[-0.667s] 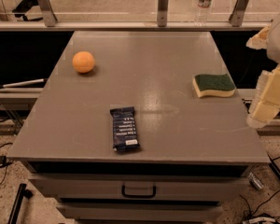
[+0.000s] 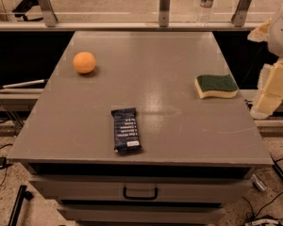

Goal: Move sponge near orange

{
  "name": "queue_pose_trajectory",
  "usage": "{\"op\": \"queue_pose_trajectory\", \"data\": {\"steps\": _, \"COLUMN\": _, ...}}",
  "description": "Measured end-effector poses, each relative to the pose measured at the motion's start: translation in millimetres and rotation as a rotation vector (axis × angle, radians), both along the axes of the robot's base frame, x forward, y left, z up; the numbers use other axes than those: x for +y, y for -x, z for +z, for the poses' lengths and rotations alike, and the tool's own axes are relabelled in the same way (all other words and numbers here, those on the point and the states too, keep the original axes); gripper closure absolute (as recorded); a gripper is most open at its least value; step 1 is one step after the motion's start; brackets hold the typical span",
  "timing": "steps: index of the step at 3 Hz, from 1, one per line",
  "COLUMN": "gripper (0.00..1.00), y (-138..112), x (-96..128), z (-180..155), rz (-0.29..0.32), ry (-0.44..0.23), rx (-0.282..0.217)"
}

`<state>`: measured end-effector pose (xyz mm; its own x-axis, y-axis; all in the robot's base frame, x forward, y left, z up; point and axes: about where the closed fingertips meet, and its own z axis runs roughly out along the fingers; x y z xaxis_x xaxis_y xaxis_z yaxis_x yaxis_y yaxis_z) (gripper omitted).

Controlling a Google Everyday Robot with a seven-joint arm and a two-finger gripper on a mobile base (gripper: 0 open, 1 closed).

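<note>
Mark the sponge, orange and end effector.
sponge (image 2: 217,83): camera view, green scouring top.
orange (image 2: 84,62): camera view, middle of the fruit.
end effector (image 2: 270,91): camera view, pale body, right of the sponge.

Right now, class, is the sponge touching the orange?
No: the sponge lies near the right edge of the table, well apart from the orange at the far left, and the gripper hangs beyond that right edge.

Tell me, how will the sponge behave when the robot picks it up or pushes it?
The sponge looks like soft foam, so it will probably squash under a grip and feel light. It lies flat on the table, so it should slide rather than roll or tip. The gripper hangs just right of it, beyond the table edge.
</note>
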<state>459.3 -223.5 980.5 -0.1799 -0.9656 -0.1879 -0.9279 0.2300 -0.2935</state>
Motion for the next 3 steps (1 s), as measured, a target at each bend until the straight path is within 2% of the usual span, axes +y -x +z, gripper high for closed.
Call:
{"op": "queue_pose_trajectory", "data": {"steps": 1, "gripper": 0.0, "y": -58.5, "x": -18.6, "z": -10.0, "rz": 0.062, "ry": 0.046, "rx": -0.027}}
{"op": "queue_pose_trajectory", "data": {"steps": 2, "gripper": 0.0, "y": -100.1, "x": -28.0, "z": -19.0, "rz": 0.083, "ry": 0.05, "rx": -0.028}}
{"op": "queue_pose_trajectory", "data": {"steps": 3, "gripper": 0.0, "y": -129.0, "x": -41.6, "z": -39.4, "rz": 0.058, "ry": -0.002, "rx": 0.001}}
